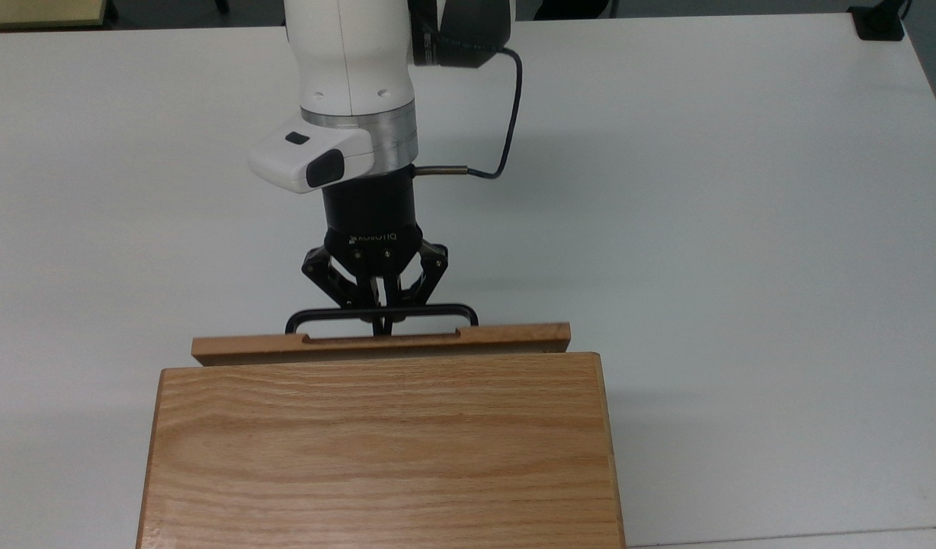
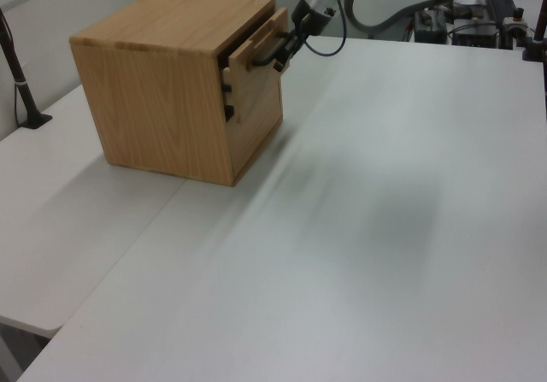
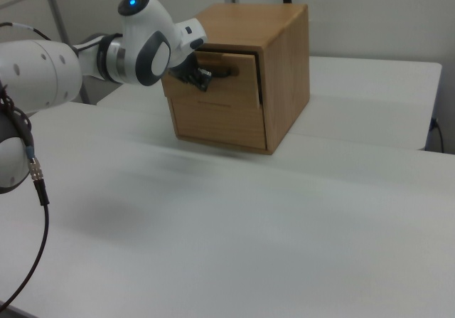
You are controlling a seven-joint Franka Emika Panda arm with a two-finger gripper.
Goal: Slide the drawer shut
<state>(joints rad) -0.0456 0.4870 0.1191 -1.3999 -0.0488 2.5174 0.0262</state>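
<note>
Table: white table [image 1: 742, 229], wide and bare, with one wooden cabinet [image 1: 380, 450] sitting on it.
Drawer: the drawer [image 1: 380, 343] is up at the top of the cabinet's front, almost all the way in. Only its front board pokes out past the cabinet top in the top view. The left view shows a small dark gap beside the cabinet.
Handle: the black handle [image 1: 382, 313] sticks out from the drawer front, on the side away from the cabinet.
Gripper: the gripper [image 1: 383, 319] is pressed together on the middle of the handle, poking in behind the thin bar.
Risk one: I think a hard last push could bump the drawer front into the cabinet and shove the cabinet along the table.
Risk two: a crooked push could jam the drawer on its rails, so the gap stays.
Risk three: the shut fingers could slip off the thin bar.
Count: one table, one cabinet, two drawers, one handle, one gripper.
</note>
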